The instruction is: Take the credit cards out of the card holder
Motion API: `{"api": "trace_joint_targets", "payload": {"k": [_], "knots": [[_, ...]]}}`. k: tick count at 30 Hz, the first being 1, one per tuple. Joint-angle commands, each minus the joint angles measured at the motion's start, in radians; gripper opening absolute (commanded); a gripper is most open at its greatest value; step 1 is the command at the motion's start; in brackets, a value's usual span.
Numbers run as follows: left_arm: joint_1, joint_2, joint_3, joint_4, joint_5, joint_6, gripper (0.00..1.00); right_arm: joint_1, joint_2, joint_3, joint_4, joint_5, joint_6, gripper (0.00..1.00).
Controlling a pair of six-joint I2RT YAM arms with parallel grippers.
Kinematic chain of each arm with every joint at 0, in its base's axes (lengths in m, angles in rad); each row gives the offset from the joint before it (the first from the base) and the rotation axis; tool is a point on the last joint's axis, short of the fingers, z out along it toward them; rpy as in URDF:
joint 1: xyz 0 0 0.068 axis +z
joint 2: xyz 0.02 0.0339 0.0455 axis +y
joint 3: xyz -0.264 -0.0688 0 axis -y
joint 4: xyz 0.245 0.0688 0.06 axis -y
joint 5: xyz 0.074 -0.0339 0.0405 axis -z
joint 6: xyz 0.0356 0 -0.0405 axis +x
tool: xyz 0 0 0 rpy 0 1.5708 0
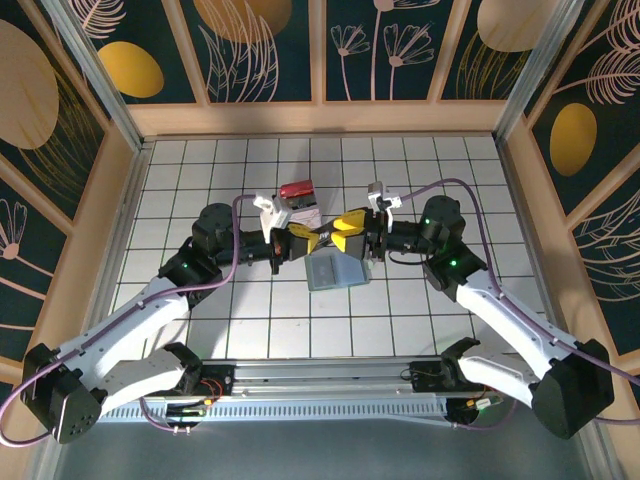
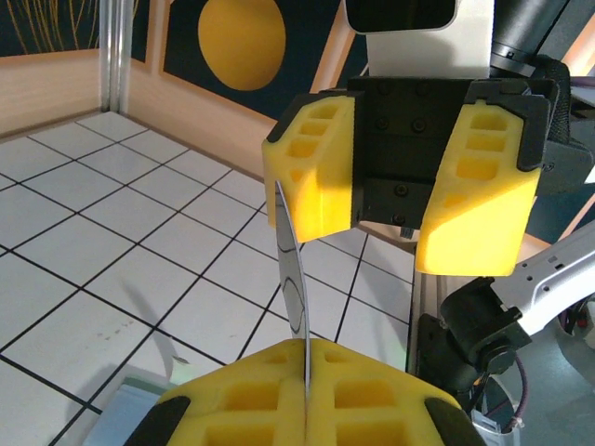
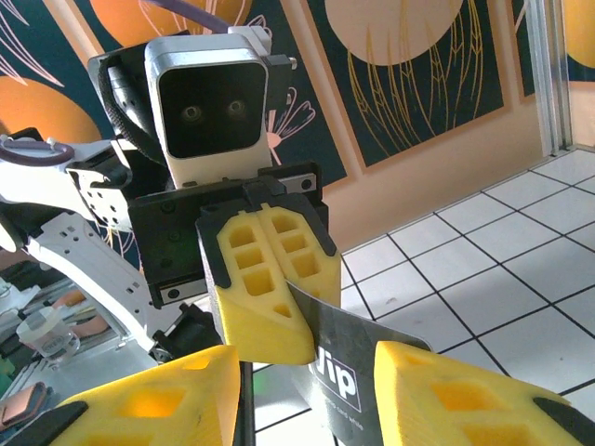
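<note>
The pale grey-blue card holder [image 1: 332, 271] lies flat on the tiles just in front of both grippers, with nothing touching it. My left gripper [image 1: 297, 241] [image 2: 307, 349] is shut on one end of a dark credit card [image 3: 376, 339] printed with white letters, held up in the air; in the left wrist view the card [image 2: 292, 269] shows edge-on. My right gripper [image 1: 346, 233] [image 3: 307, 360] faces the left one, its yellow fingers [image 3: 446, 395] open on either side of the card's free end, with a clear gap on one side only.
A red and black item with a pale front part lies on the tiles just behind the left gripper. Wooden walls with dark painted panels [image 1: 320, 50] close in the tiled floor [image 1: 200, 170] on three sides. Purple cables [image 1: 440, 188] loop over both arms.
</note>
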Motion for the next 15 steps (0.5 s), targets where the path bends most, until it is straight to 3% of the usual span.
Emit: {"api": "trace_joint_targets", "payload": {"k": [1, 8, 15], "knots": [[0.000, -0.011, 0.000, 0.065, 0.044, -0.004, 0.00, 0.003, -0.016, 0.010, -0.057, 0.023, -0.043, 0.43], [0.000, -0.036, -0.006, 0.042, 0.026, 0.010, 0.00, -0.003, -0.120, -0.005, -0.148, 0.127, -0.081, 0.43], [-0.001, -0.037, 0.004, 0.048, 0.058, 0.010, 0.00, -0.005, -0.136, -0.017, -0.186, 0.148, -0.087, 0.43]]}}
